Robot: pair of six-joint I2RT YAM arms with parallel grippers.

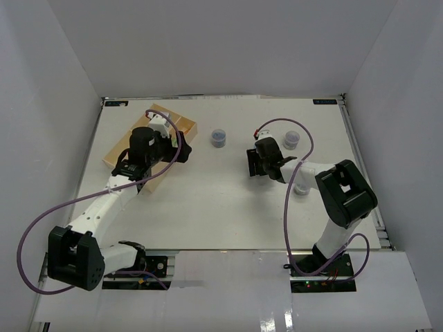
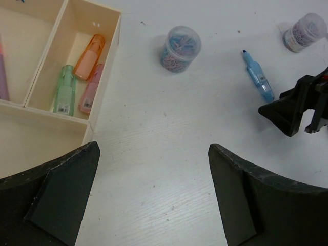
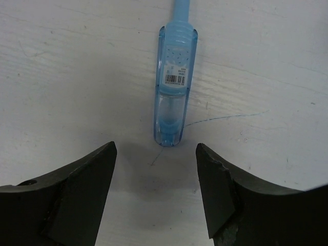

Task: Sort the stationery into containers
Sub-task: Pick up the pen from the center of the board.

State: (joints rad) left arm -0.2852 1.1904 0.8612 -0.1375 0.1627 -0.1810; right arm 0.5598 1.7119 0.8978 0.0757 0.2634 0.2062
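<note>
White tabletop (image 1: 221, 214) takes up most of the scene, with the cream tray (image 1: 183, 126) at its far left, partly hidden under the left arm. That arm's pincer (image 2: 154, 154) hangs just off the tray's right wall, jaws spread wide with nothing between them but bare table. The right pincer (image 3: 155, 154) is well apart from it, toward the middle-right of the table and seemingly low over the surface. Its jaws stand apart too and grip nothing.

Three small round jars of clips sit loose on the table, one (image 2: 179, 48) between the two arms and two (image 2: 305, 32) further right. None is in the tray. In the compartment against the tray's right wall, three chunky markers lie together: orange (image 2: 89, 56), green (image 2: 65, 89) and pink (image 2: 92, 89). The blue marker (image 3: 174, 87) lies flat on the table just ahead of the right pincer's fingertips, not yet between the jaws.

I'd say the step in hand is picking up that blue marker. The next move calls for the right pincer to ease forward until its jaws straddle the barrel squarely, then close — and after that a carry across to the compartment holding the other markers.
</note>
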